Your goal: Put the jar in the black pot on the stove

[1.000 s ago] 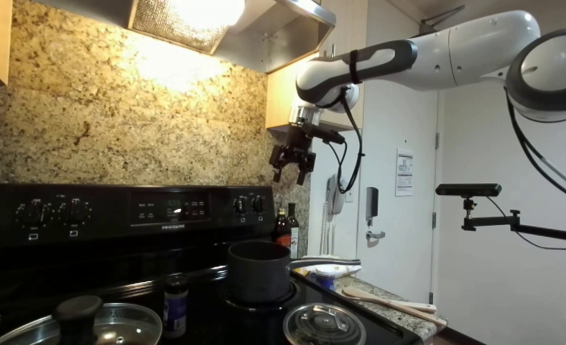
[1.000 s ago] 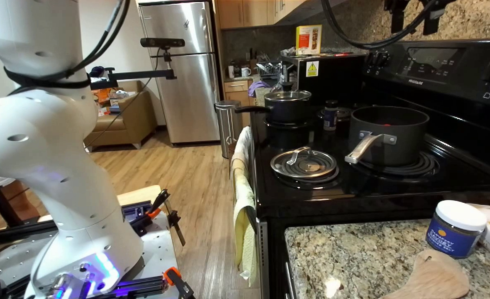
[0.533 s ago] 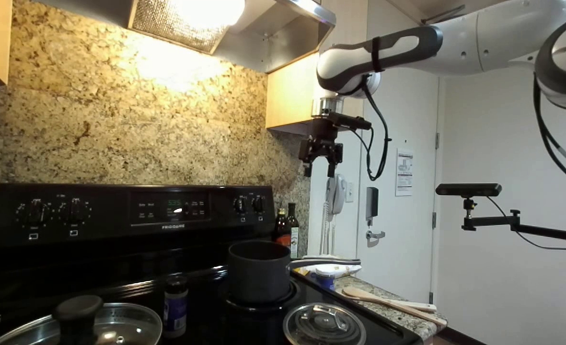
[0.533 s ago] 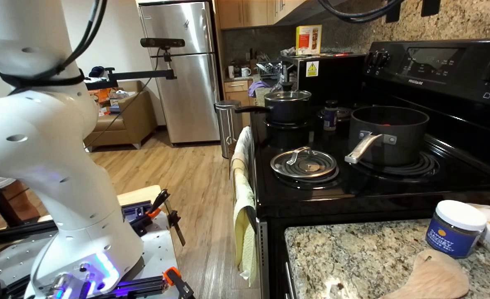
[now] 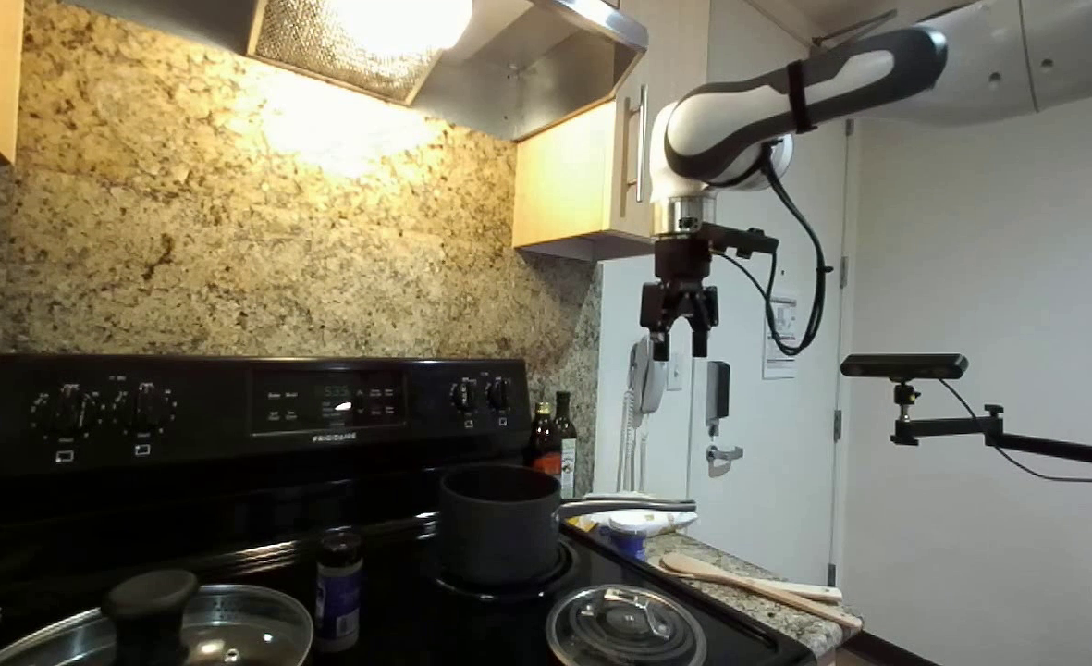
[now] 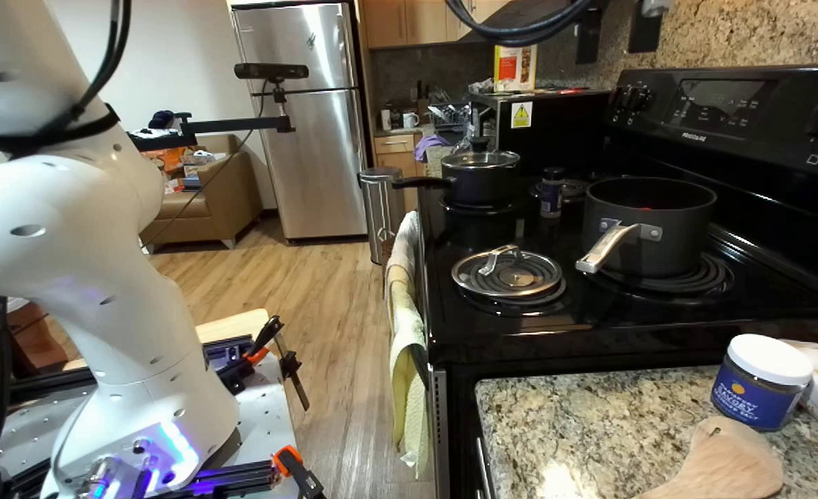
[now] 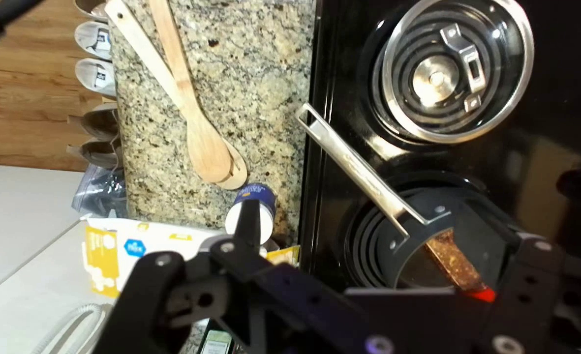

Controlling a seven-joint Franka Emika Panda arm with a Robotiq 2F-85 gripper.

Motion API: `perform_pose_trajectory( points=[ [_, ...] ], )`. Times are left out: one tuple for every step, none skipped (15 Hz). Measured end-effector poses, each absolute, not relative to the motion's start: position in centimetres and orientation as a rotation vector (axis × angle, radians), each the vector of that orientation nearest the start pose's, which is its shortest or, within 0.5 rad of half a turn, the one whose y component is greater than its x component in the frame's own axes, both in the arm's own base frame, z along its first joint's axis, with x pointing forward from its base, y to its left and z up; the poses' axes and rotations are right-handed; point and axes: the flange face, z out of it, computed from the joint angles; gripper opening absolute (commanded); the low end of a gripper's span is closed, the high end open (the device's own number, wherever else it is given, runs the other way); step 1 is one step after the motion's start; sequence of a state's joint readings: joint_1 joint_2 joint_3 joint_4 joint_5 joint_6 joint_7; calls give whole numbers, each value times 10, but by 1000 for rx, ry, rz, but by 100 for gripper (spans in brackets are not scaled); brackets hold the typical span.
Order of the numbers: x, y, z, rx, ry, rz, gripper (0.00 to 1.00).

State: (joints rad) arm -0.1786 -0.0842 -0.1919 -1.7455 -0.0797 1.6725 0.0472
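The black pot (image 5: 499,532) stands on a burner of the black stove (image 5: 203,407). The pot (image 6: 647,239) and stove (image 6: 519,333) also show in an exterior view. The jar (image 7: 456,263), with reddish-orange contents and a red cap, lies tilted inside the pot (image 7: 417,233) in the wrist view. Only a bit of its red cap (image 6: 646,208) shows over the rim in an exterior view. My gripper (image 5: 680,348) is open, points down and holds nothing. It hangs high above and to the side of the pot, beyond the handle, apart from pot and jar.
A glass lid (image 6: 509,274) lies on the front burner. A lidded pot (image 6: 481,177) and a dark-capped bottle (image 6: 551,194) stand further along the stove. A white-lidded blue jar (image 6: 762,381) and wooden spoons (image 7: 206,152) are on the counter. Bottles (image 5: 555,444) stand behind the pot.
The arm has swung away from the stove, rightward in an exterior view, and the gripper has turned from tilted to pointing straight down. The jar and pot have stayed put.
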Motion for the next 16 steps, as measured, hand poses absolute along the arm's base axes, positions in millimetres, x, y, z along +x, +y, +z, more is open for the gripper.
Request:
perform_pose_trajectory(
  points=[
    [485,-204,592,-3132,642,11,100],
    [475,-204,589,-3123,633,12,100],
    [465,-204,586,-3111,627,4,100],
    [456,-203,583,-3101,623,-6,100],
    [447,-203,580,-3091,619,-20,100],
    [438,-202,576,-3078,619,-33,100],
    [429,-201,573,-3065,620,-45,100],
    [421,-200,570,-3057,621,-60,100],
    [414,-198,568,-3051,620,-71,100],
    [406,-196,565,-3045,619,-74,100],
    [398,-194,561,-3039,618,-70,100],
    [391,-192,558,-3033,615,-64,100],
    [384,-190,555,-3030,613,-57,100],
    [381,-188,554,-3028,611,-56,100],
    [381,-188,555,-3028,611,-59,100],
    [382,-188,554,-3028,611,-58,100]
  ],
)
